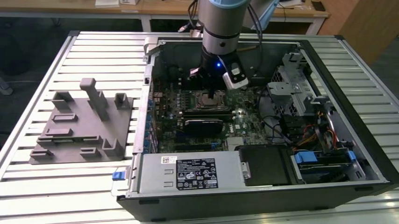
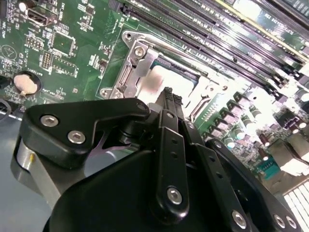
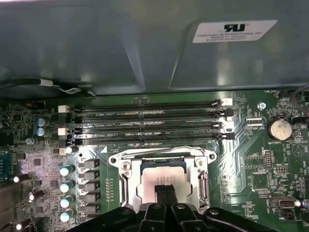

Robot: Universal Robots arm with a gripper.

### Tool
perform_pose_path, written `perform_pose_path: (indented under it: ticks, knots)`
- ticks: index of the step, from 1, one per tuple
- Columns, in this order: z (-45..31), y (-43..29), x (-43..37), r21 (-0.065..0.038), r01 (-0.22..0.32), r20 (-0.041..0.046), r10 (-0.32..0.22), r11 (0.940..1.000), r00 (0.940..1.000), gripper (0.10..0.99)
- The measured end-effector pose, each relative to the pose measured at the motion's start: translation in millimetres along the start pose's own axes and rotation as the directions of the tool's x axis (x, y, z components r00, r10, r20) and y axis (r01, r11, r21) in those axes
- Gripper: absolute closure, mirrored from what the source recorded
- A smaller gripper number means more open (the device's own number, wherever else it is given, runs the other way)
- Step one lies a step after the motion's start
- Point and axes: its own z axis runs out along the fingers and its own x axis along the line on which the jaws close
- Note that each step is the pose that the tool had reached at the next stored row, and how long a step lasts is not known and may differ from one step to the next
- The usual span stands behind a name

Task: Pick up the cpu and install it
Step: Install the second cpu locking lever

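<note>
The cpu, a small flat square with a pale silvery top, lies inside the metal-framed socket of the green motherboard, just below the memory slots in the first wrist view. The jaws of the gripper stand together directly over it, tips at its top face. It looks light, stiff and fragile underneath, best held by its opposite edges.

An open computer case lies on a slatted metal worktop, its green motherboard exposed. A grey moulded tray sits on the worktop at the exterior view's left, just beside the case. Inside the case, four dark memory slots run side by side, and a round coin battery lies well apart from them. A silver power supply fills the near corner, its black label facing up.
</note>
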Motion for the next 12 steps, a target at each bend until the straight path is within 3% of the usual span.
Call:
perform_pose_path:
  ticks: [4, 12]
  knots:
    - [-10.4, 0.9, 0.1, 0.0, 0.0, 0.0003, 0.0, 1.0, 1.0, 0.98]
    - [-11.0, 0.9, 0.1, 0.0, 0.0, 0.0003, 0.0, 1.0, 1.0, 0.98]
